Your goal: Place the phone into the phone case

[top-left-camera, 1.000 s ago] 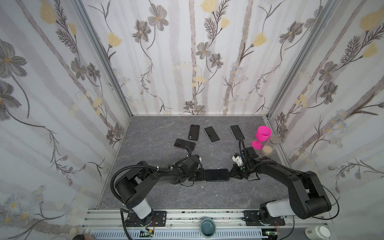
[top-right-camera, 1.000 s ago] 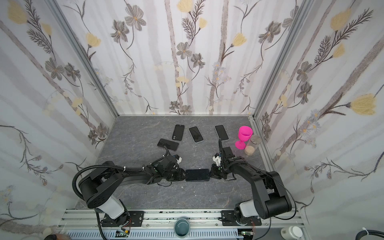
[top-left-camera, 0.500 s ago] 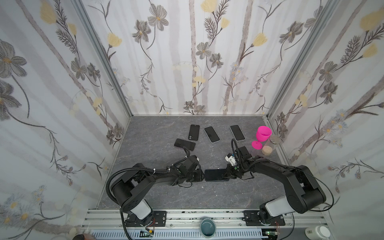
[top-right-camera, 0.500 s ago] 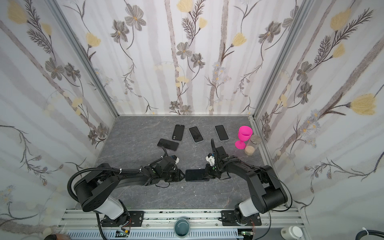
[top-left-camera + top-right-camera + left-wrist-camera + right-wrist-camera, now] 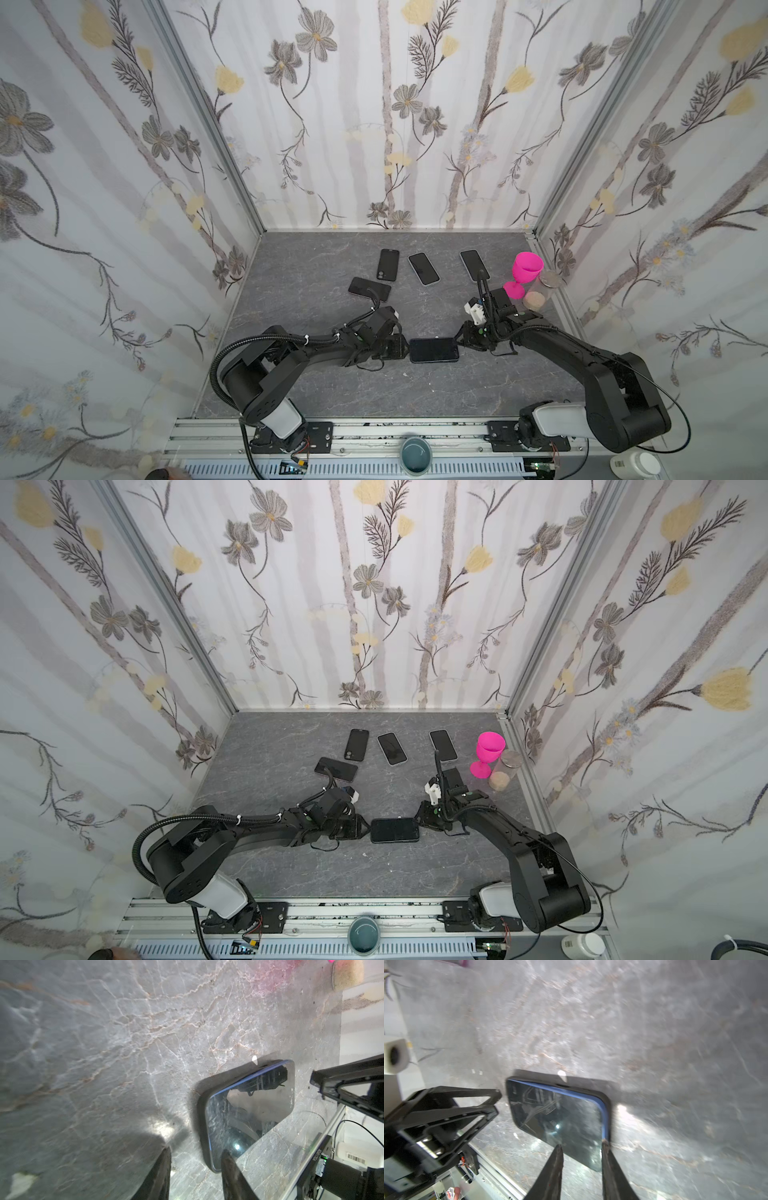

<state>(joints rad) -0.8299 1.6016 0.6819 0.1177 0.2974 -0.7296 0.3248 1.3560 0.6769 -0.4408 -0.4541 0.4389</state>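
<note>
Screen up, the phone (image 5: 434,350) lies in its black case (image 5: 200,1109) mid-tabletop (image 5: 332,257), between the two arms. The left gripper (image 5: 405,347) and right gripper (image 5: 459,338) stand at its opposite short ends, jaws partly spread and holding nothing, fingertips at the corners, apparently placed to press it home. A blue edge showing along one side suggests it is not fully seated.

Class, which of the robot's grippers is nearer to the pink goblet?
Right. The right gripper sits at the central phone's right end, nearer the camera than the pink goblet; the left gripper sits at that phone's left end, farther off.
</note>
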